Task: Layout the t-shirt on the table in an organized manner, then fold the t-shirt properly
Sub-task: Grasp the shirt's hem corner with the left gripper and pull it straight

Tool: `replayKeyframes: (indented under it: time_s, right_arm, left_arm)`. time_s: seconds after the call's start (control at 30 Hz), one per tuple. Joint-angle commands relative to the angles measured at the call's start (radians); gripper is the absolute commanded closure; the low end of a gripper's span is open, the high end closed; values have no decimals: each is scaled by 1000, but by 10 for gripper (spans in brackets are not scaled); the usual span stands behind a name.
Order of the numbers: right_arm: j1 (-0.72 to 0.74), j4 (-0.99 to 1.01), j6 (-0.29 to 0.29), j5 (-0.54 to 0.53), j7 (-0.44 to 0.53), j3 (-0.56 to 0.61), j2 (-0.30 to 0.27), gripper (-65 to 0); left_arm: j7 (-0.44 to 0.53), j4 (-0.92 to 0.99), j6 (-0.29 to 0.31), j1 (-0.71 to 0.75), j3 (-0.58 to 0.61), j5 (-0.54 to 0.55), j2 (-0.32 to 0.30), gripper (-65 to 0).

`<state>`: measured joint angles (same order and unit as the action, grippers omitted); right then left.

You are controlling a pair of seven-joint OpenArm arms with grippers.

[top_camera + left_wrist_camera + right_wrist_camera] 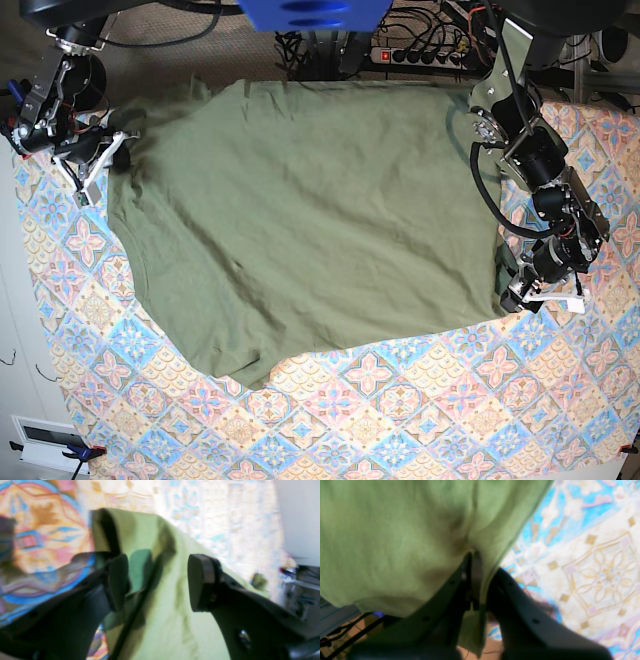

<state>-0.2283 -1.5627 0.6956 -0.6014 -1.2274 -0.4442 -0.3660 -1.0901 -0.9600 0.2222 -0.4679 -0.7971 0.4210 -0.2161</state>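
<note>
We're seeing the tee (300, 220) lying spread across the table (400, 420), w/ its body mostly flat, some creases running thru the lower left area in the base view, and one corner drooping toward the near edge of the cloth there. The top edge is sitting close to the far side of the table.

Our left gripper (157, 580) is hanging at the tee's edge on the base view's right, approx at the bottom corner of that side. Its jaws are standing wide apart; in the left wrist view the green cloth is showing between them and passing under them, w/ a folded hem (107, 530) lying just beyond. One finger (200, 580) is showing clear of the cloth; whether the other is touching it we're unable to tell, as the view is blurred.

Our right gripper (480, 562) is sitting at the tee's far corner on the base view's left, by the sleeve. It's pinching a bit of the tee: in the right wrist view the cloth is bunching and puckering into the closed jaws, w/ a strip hanging down between the fingers.
</note>
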Motion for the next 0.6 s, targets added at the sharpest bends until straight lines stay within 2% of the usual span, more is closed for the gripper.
replayKeyframes:
  time_s: [0.0, 0.13, 0.2, 0.37, 0.43, 0.47, 0.53, 0.57]
  right_arm:
    - [13, -14, 3, -15, 18, -8, -21, -7]
    - [14, -18, 3, -16, 18, -8, -21, -7]
    - [14, -22, 3, -16, 18, -8, -21, -7]
    - [13, -23, 3, -16, 18, -8, -21, -7]
    - [13, -23, 3, -16, 18, -8, -21, -7]
    - [13, -23, 3, -16, 18, -8, -21, -7]
    - [13, -23, 3, -18, 18, -8, -21, -7]
    - [14, -23, 3, -18, 18, -8, -21, -7]
  left_arm:
    - [24, -14, -7, -30, -2, 12, -16, -364]
    - [67, 52, -62, -35, -2, 14, -19, -364]
    - [121, 115, -91, -48, -2, 14, -21, -364]
    - [153, 178, -97, -55, 3, 14, -19, -357]
    - [155, 200, -97, -64, 3, 14, -18, -289]
    - [156, 209, -97, -75, 3, 14, -18, -225]
    - [156, 233, -97, -88, 3, 14, -18, -48]
    - [156, 238, -97, -93, 3, 14, -19, 0]
